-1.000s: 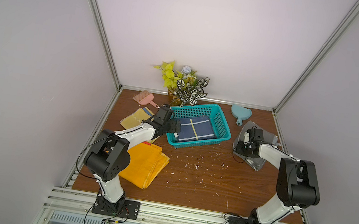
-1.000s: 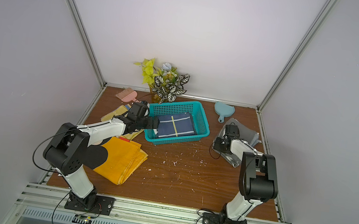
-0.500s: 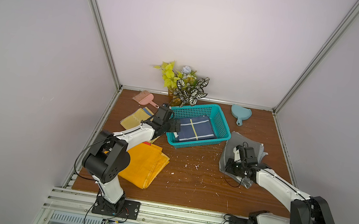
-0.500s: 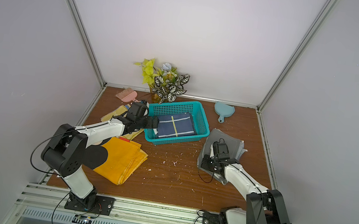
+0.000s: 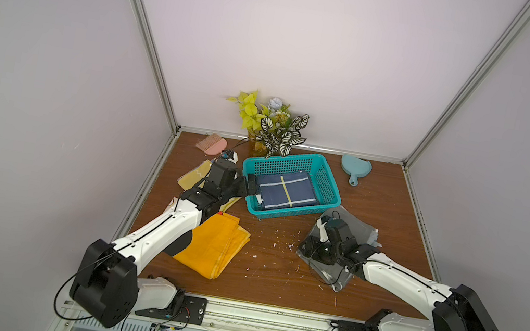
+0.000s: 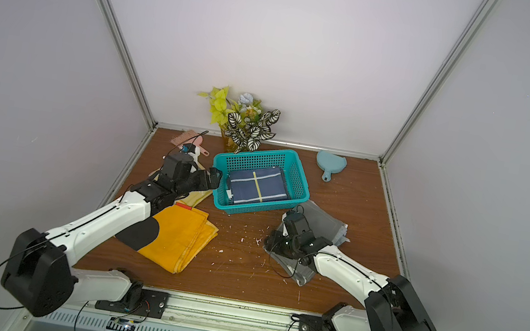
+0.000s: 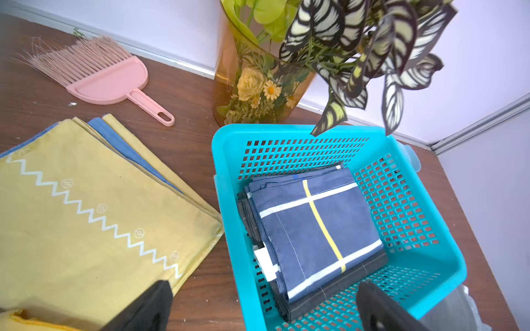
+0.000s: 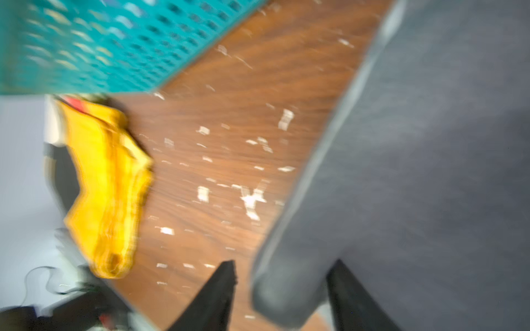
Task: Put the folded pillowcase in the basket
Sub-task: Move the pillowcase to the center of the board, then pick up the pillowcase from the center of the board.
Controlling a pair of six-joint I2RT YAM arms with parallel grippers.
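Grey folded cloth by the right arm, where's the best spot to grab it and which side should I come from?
Probably the rounded corner of the grey folded cloth facing the middle of the table: the layers stack thick there, clear of the basket. Come in low from the right arm's side; the right gripper has its jaws open astride that corner.

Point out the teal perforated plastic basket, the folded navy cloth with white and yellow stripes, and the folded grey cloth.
Teal perforated plastic basket point(image 5: 296, 210): a top view, wall facing the robot.
Folded navy striped cloth point(image 7: 301, 229): left wrist view, top face.
Folded grey cloth point(image 6: 326, 221): a top view, bare far end.
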